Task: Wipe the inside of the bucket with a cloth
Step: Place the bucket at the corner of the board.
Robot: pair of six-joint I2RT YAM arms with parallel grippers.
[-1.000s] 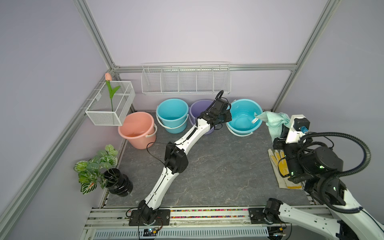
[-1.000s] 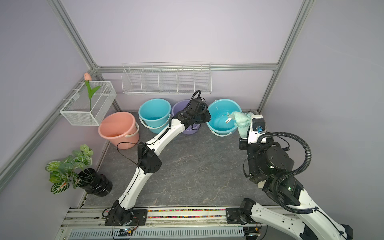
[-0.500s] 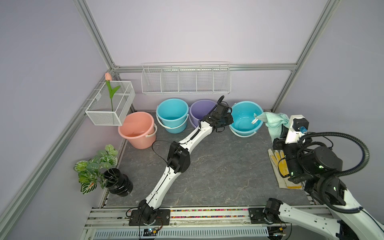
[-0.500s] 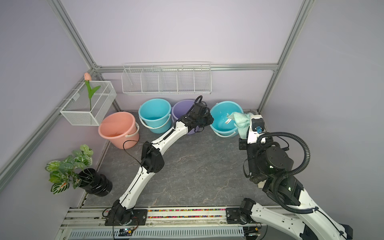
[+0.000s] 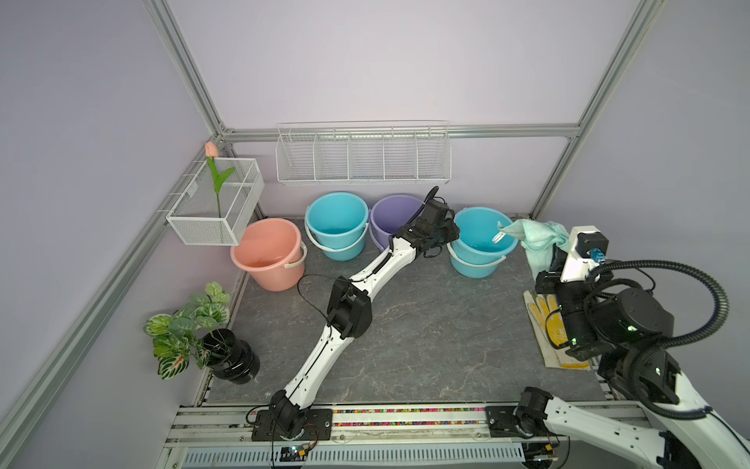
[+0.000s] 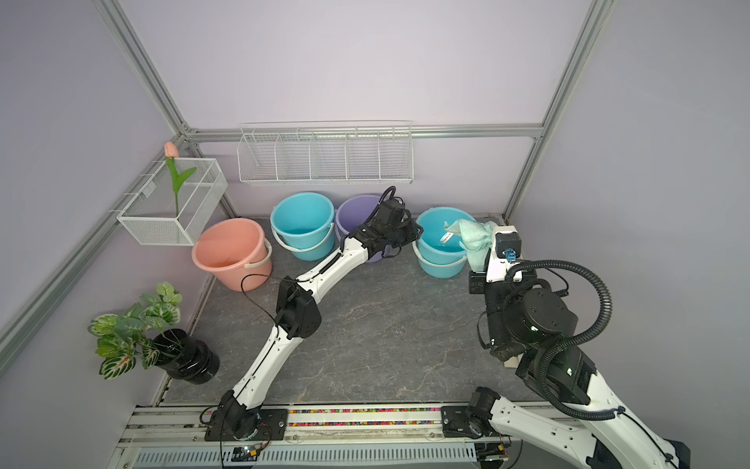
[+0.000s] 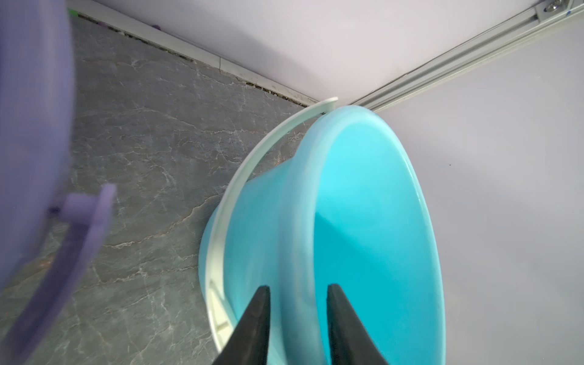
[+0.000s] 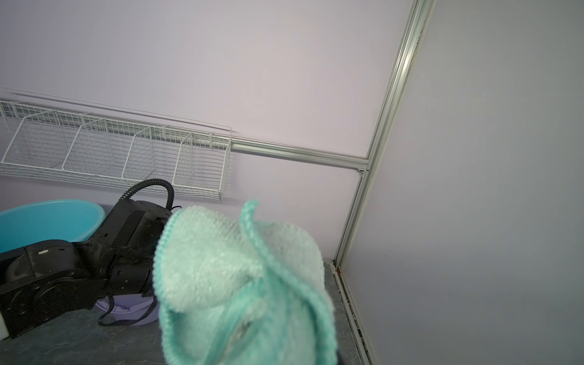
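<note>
Cloth (image 8: pixel 221 268): fluffy mint terry, bunched | bucket (image 7: pixel 363 189): smooth round turquoise plastic

A pink bucket (image 5: pixel 268 272), a purple bucket (image 5: pixel 389 211) and a potted plant (image 5: pixel 195 325) stand upright; a glove (image 5: pixel 542 320) lies flat.

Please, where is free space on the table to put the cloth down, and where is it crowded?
Free: the grey surface between the left arm and the glove; also between the plant and that arm. Crowded: the back row of buckets.
</note>
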